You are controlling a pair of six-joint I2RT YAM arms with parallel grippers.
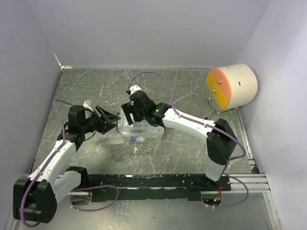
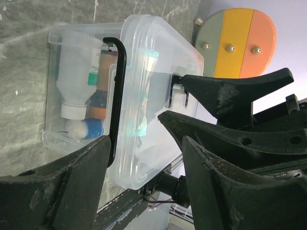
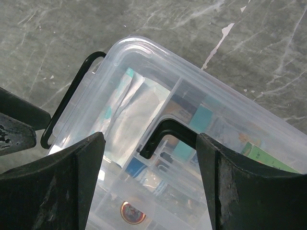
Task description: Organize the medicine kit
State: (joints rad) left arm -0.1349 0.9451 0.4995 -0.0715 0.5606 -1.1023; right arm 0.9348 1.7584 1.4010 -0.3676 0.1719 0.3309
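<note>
The medicine kit is a clear box with its lid on, in the middle of the table. Through the plastic I see bottles and packets. My left gripper is open at the kit's left end. In the left wrist view its jaws face the black wire latch, which lies against the end wall. My right gripper is open above the lid. In the right wrist view its jaws straddle the black lid handle without touching it; the wire latch shows at the left.
A large cream-and-orange cylinder stands at the back right against the wall; it also shows in the left wrist view. White walls close in the marbled table on three sides. A black rail runs along the near edge.
</note>
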